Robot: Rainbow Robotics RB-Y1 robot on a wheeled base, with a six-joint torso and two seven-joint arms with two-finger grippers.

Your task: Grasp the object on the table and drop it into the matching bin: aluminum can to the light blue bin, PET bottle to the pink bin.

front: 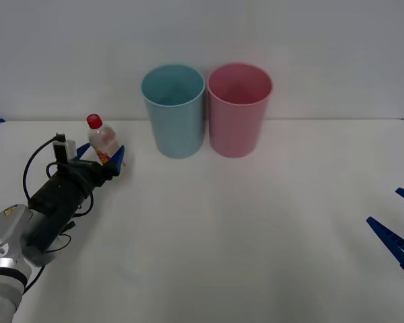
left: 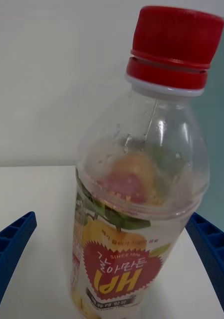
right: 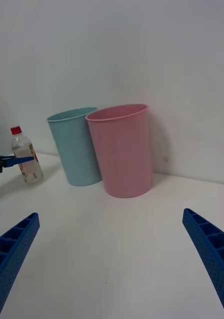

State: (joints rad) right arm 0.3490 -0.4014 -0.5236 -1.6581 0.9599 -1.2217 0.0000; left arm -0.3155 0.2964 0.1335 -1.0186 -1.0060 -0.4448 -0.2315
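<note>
Table point(front: 256, 256): broad white top carrying both bins and the bottle.
Pink bin point(front: 239, 111): upright at the table's far edge; taken here as the landmark.
Light blue bin point(front: 173, 111): upright, just beside the pink bin on the robot's left, walls nearly touching.
Left gripper point(front: 108, 158): well to the left of the pink bin, past the light blue bin, reaching forward low over the table; blue fingers point(left: 10, 244) spread apart, one on each side of the bottle, not pressed on it.
Right gripper point(front: 400, 229): far to the right of the pink bin and nearer the robot, fingers released and wide apart.
PET bottle point(front: 102, 140): stands upright left of the light blue bin, between the left gripper's fingers; red cap on top, red-and-yellow label low.
</note>
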